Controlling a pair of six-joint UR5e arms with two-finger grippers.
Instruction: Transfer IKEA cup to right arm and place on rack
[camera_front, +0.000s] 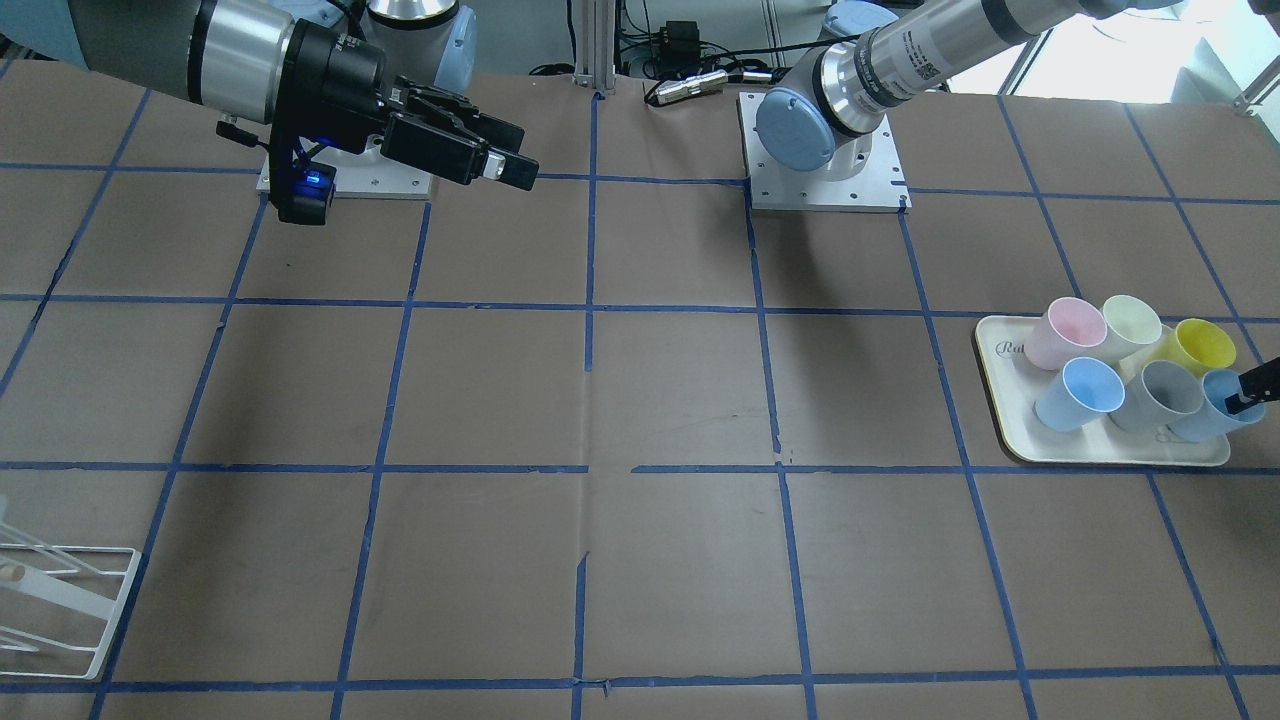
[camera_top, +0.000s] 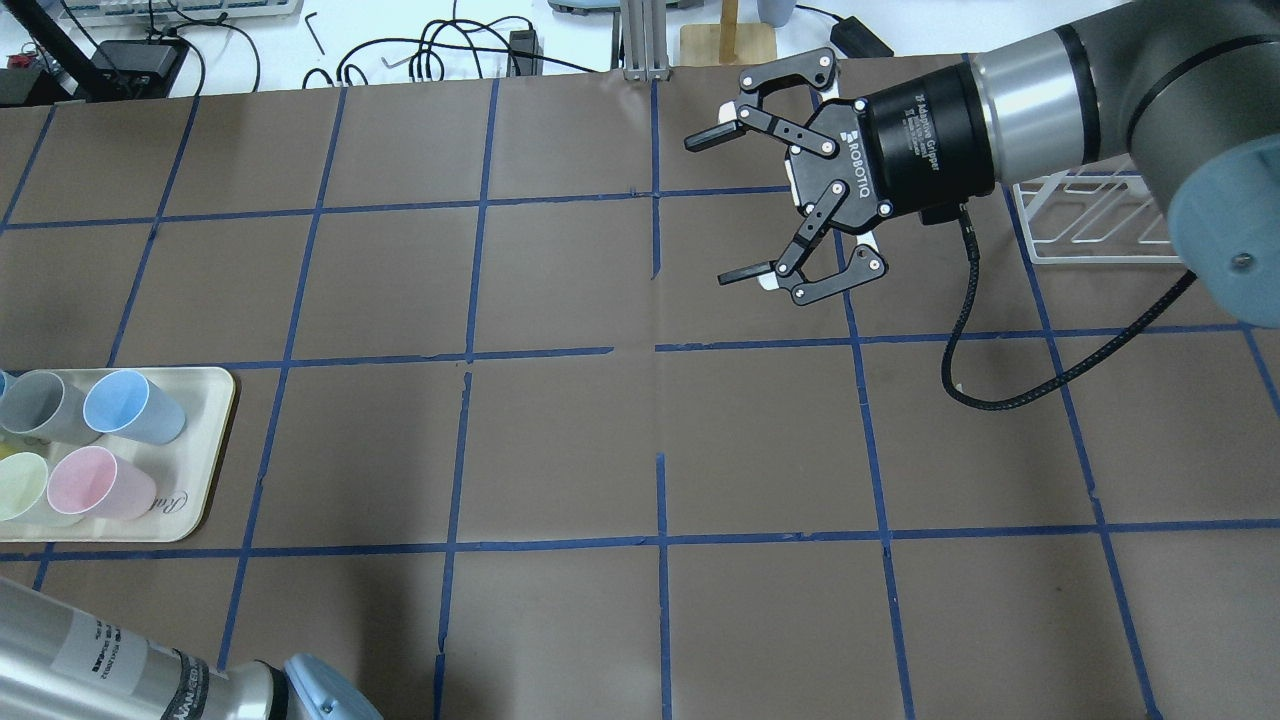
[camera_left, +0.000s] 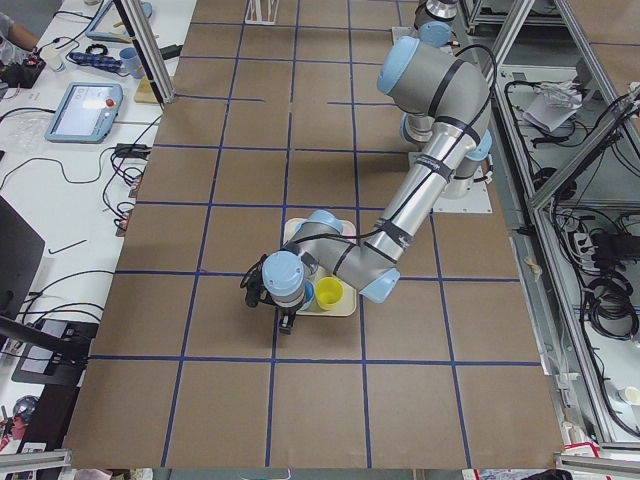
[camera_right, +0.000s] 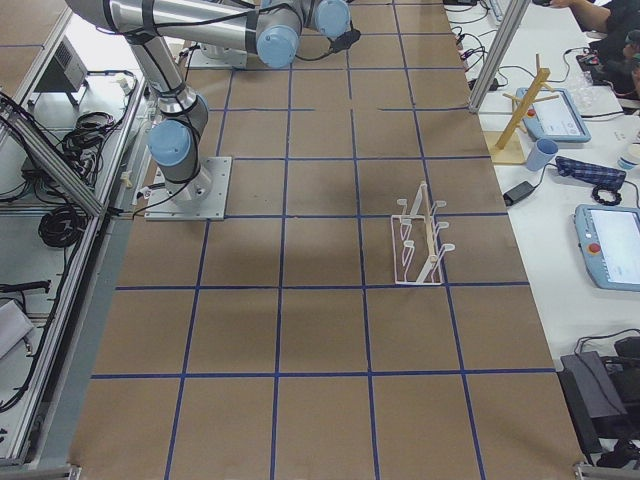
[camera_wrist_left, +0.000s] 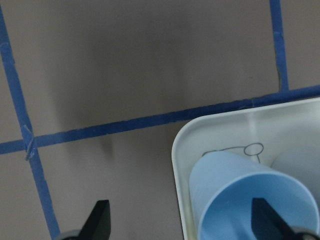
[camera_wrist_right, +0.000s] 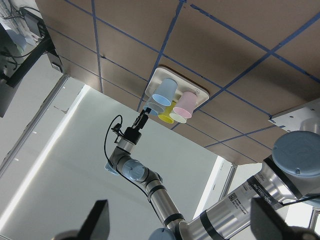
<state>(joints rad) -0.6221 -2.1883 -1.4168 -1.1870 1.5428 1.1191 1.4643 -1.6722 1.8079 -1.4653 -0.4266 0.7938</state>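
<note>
A pale blue IKEA cup (camera_front: 1205, 415) stands upright at the corner of the cream tray (camera_front: 1010, 425). In the left wrist view the cup (camera_wrist_left: 235, 190) fills the lower right. My left gripper (camera_wrist_left: 182, 222) is open. One finger (camera_front: 1258, 383) is at the cup's mouth and the other is outside, over the table. My right gripper (camera_top: 718, 208) is open and empty, held high over the table's middle, far from the cup. The white wire rack (camera_top: 1090, 220) stands beside the right arm and also shows in the exterior right view (camera_right: 420, 240).
A twin blue cup (camera_front: 1080, 393), a pink cup (camera_front: 1060, 333), a pale green cup (camera_front: 1130, 322), a yellow cup (camera_front: 1200, 345) and a grey cup (camera_front: 1165, 392) stand on the same tray. A black cable (camera_top: 1000, 390) hangs from the right wrist.
</note>
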